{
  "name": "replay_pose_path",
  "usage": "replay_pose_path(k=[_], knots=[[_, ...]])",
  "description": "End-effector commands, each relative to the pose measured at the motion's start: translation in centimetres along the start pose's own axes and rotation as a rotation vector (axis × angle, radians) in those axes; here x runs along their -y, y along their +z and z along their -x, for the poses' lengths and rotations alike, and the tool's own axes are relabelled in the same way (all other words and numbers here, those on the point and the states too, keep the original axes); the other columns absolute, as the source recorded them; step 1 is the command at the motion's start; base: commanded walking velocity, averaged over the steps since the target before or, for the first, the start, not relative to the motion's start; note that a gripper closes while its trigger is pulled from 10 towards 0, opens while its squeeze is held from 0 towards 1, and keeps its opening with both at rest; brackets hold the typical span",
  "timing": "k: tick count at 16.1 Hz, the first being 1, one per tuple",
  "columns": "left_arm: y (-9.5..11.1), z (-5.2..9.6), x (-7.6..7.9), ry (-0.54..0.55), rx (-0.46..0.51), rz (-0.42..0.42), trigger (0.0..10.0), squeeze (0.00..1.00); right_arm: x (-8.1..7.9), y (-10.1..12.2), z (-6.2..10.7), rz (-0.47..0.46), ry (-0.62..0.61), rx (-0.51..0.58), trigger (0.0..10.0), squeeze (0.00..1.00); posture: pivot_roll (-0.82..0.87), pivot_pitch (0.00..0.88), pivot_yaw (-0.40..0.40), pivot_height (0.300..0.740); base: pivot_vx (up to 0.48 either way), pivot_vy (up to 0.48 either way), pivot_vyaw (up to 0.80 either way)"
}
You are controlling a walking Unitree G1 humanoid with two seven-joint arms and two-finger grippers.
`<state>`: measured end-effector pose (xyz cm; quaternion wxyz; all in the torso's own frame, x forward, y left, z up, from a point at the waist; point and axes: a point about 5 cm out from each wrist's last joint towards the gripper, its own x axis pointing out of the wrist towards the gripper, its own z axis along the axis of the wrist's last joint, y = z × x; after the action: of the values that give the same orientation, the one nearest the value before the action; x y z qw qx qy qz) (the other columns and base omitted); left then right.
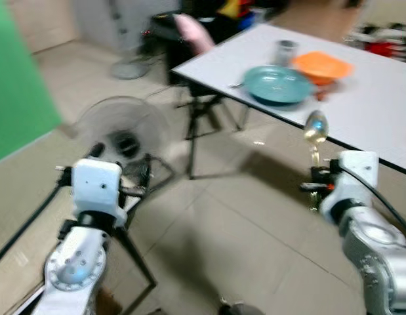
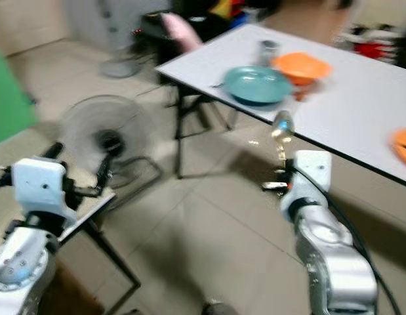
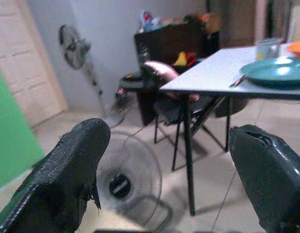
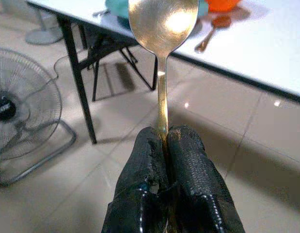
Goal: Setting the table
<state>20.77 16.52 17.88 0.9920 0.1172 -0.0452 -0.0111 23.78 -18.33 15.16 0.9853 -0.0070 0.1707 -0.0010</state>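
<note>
Right hand (image 4: 166,145) pinching a gold spoon (image 4: 163,29) upright by its handle, short of the worktop (image 1: 360,98); left hand (image 3: 164,160) spread, empty; carry step; next: close in, lay spoon beside teal plate (image 1: 278,84).

On the table (image 1: 360,111), a plate (image 1: 276,85) is positioned left of a bowl (image 1: 321,66), with a cup (image 1: 286,51) behind both. A floor fan (image 1: 121,141) is located on the floor left of the table. A chair (image 1: 189,39) is placed behind the table's left end.
</note>
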Motion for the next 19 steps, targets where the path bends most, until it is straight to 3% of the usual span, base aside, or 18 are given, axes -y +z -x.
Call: replay_pose_path(k=[1,9,13,18,19], knots=[[-0.1,-0.4,-0.1,0.009,0.006,-0.001,10.0,0.00,-0.1,0.1,0.1,0.005,0.010,-0.003,10.0,0.00,-0.03,0.068,0.001,0.740,0.000,0.000,-0.80],[0.4,-3.6,-1.7,0.052,0.084,0.000,10.0,0.00,-0.5,-0.2,0.5,-0.011,0.016,-0.036,10.0,0.00,-0.04,0.080,-0.009,0.740,0.000,0.000,-0.80],[0.2,-3.7,-2.0,0.056,0.081,0.034,10.0,0.00,-0.4,0.2,0.5,-0.045,0.017,0.007,10.0,0.00,-0.04,0.078,-0.007,0.740,0.000,0.000,-0.80],[-0.2,-2.5,-0.6,-0.016,0.078,0.064,10.0,0.00,-0.3,1.8,-0.5,0.034,0.039,0.163,10.0,0.00,-0.03,0.074,0.000,0.740,0.000,0.000,-0.80],[-0.2,-2.3,-0.2,-0.037,0.081,0.065,10.0,0.00,-0.4,2.4,-0.9,0.002,0.042,0.165,10.0,0.00,-0.03,0.072,-0.001,0.740,0.000,0.000,-0.80]])
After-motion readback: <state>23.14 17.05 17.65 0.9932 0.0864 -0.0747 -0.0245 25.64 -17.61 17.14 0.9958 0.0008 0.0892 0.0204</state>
